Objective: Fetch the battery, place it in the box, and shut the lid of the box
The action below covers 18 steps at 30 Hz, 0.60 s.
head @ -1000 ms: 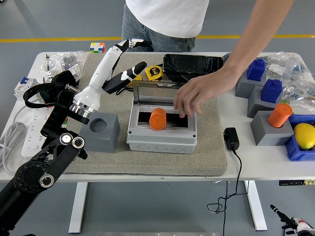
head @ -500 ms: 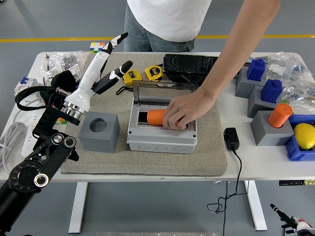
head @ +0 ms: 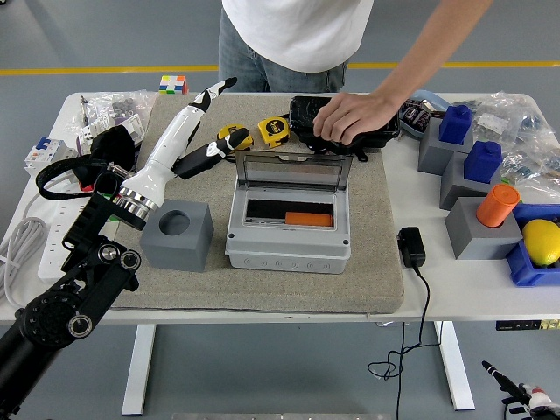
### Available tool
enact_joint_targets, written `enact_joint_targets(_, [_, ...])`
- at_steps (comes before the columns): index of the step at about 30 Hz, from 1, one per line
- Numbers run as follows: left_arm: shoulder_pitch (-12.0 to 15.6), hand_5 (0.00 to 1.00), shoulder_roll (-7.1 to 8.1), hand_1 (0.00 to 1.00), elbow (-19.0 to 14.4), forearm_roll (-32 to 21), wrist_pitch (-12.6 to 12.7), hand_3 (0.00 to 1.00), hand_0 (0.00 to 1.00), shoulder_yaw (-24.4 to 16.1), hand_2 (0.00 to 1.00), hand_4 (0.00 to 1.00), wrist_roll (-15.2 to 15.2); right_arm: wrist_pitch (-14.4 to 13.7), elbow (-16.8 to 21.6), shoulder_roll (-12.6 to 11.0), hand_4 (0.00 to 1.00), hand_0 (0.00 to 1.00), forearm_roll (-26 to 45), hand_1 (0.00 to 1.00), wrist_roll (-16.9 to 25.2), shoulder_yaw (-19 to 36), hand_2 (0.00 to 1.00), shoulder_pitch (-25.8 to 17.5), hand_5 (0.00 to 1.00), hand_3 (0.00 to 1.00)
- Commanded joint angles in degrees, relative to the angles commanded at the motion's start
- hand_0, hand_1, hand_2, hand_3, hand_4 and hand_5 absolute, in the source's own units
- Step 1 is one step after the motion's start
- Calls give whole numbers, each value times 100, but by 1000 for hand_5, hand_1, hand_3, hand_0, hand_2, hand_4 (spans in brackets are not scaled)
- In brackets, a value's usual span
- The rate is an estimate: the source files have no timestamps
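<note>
The orange battery (head: 308,219) lies flat in the slot of the grey box (head: 288,248), right of centre. The box's clear lid (head: 295,171) stands upright at its back edge. My left hand (head: 208,121) is stretched out flat over the mat, up and left of the box, its fingers (head: 220,86) extended and holding nothing. The left arm rises from the lower left corner. A person's hand (head: 350,117) rests on a black case (head: 341,115) behind the box. My right hand is at the lower right corner.
A grey holder block (head: 178,234) with an empty round hole stands left of the box. Yellow tape measures (head: 273,129) lie behind it. Grey blocks with blue pieces (head: 481,161) and another orange battery (head: 497,206) stand at right, by a yellow lemon (head: 542,241). A black adapter (head: 411,247) lies right of the mat.
The person laid the upright orange battery flat into the box slot, then drew the hand back to the black case. My left hand shifted slightly and stayed open.
</note>
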Motion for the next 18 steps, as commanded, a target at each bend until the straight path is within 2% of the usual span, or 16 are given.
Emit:
enact_joint_targets(2, [-4,998,30,998,2,208,-91,921,998,8,925,998,135,0,0,-3,998,826,15,764,1,-24,745,0,998,821])
enact_joint_targets(3, [-2,998,53,945,-6,293,-136,853,998,24,846,998,201,1,0,-4,998,826,17,764,1,-31,745,-1,998,820])
enact_joint_targets(8, [46,998,123,945,-109,653,-236,853,998,79,846,998,372,3,0,-11,998,826,6,764,-3,-42,745,-10,998,820])
enact_joint_targets(9, [59,998,133,901,-126,693,-246,804,998,88,796,998,392,4,0,-13,998,826,3,764,-4,-43,745,-11,998,821])
enact_joint_targets(18, [151,998,294,866,-315,1158,-394,781,998,174,768,998,629,3,0,-26,998,826,24,764,-6,-85,745,5,998,822])
